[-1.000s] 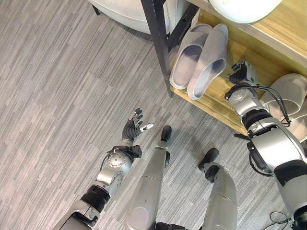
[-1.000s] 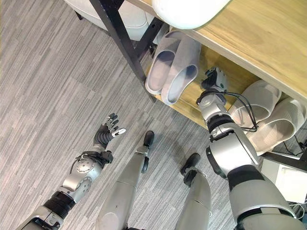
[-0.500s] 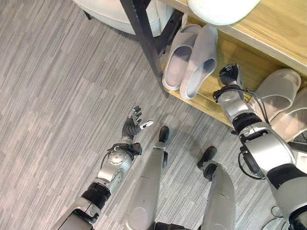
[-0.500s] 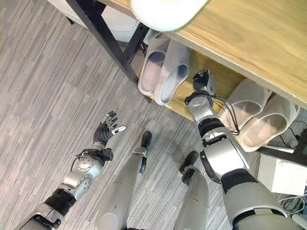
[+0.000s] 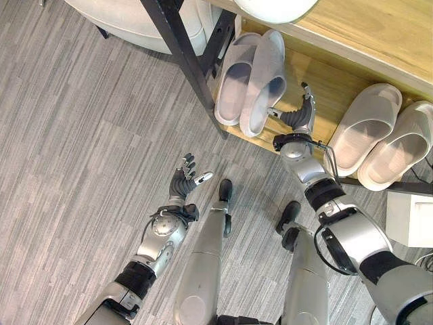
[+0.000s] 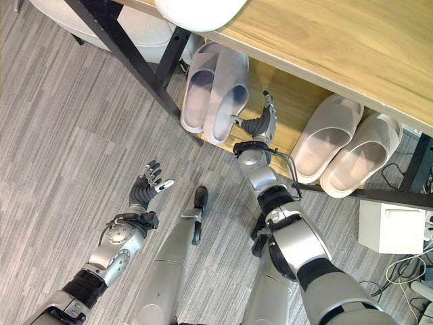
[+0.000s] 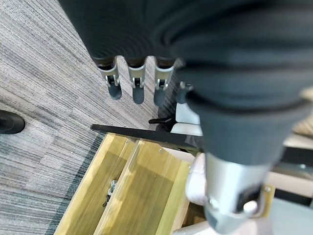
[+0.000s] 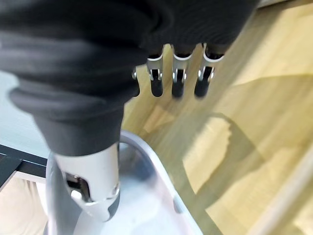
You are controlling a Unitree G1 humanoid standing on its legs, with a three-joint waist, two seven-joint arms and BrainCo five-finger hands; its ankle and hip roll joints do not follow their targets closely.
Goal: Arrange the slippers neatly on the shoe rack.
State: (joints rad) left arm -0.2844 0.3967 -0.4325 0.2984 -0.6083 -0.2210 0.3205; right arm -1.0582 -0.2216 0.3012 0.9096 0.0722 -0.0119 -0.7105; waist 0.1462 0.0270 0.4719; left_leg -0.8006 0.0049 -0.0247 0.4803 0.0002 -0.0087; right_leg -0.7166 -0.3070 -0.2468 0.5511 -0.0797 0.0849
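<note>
pale grey slippers (image 5: 250,81) sit paired on the wooden shoe rack (image 5: 325,95), just beside the right hand (image 5: 298,118), fingers released; the left hand (image 5: 184,181) hangs relaxed. tidying looks nearly done.

Your right hand (image 5: 298,116) is still at the wooden lower shelf (image 5: 325,91) and now shows with fingers straight, thumb beside the pair of pale grey slippers (image 5: 249,78). It seems just clear of them, though contact is hard to judge.
</note>
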